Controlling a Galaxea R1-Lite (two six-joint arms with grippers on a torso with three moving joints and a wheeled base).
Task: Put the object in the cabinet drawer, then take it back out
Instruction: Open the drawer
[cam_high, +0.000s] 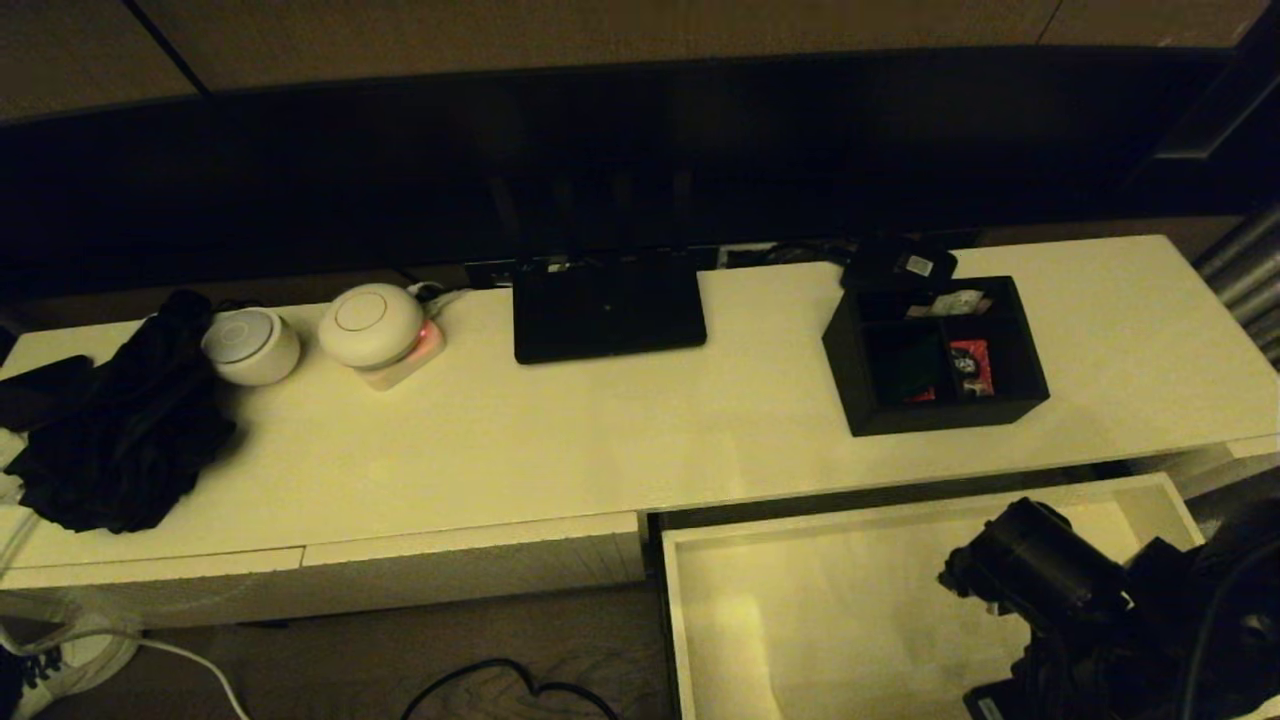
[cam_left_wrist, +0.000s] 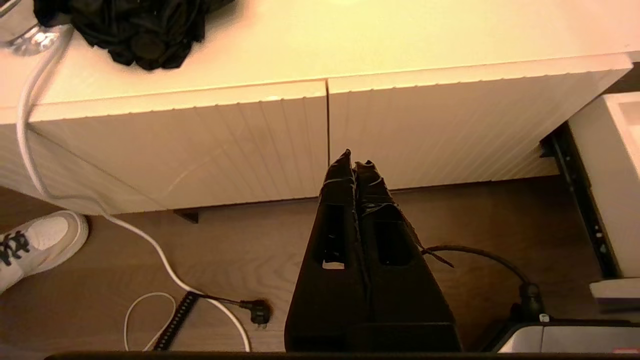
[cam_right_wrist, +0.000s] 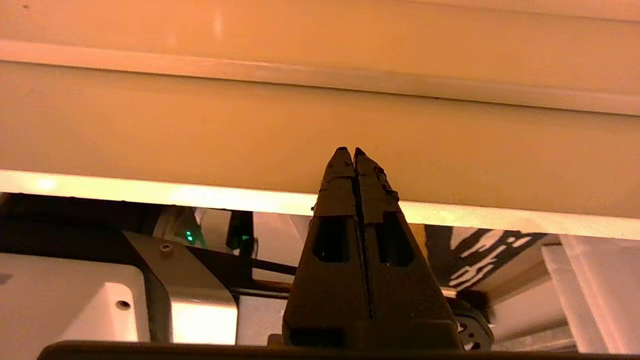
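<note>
The black organiser box (cam_high: 935, 355) stands on the right part of the cream cabinet top (cam_high: 600, 430), with red and white packets showing between its dividers. Just in front of it and lower, the cabinet drawer (cam_high: 830, 620) is pulled out, its pale interior bare. My right arm (cam_high: 1045, 570) hangs over the drawer's near right part. The right gripper (cam_right_wrist: 349, 152) is shut with nothing in it, above the drawer's cream wall (cam_right_wrist: 200, 130). My left gripper (cam_left_wrist: 354, 159) is shut and empty, low in front of the closed ribbed front panels (cam_left_wrist: 200, 145), left of the drawer's side (cam_left_wrist: 615, 175).
A flat black router (cam_high: 608, 305), a small black device with a white label (cam_high: 900, 265), two white round devices (cam_high: 372, 325) and a black cloth (cam_high: 125, 430) lie on the cabinet top. Cables (cam_left_wrist: 165, 260) and a white shoe (cam_left_wrist: 40, 240) are on the floor.
</note>
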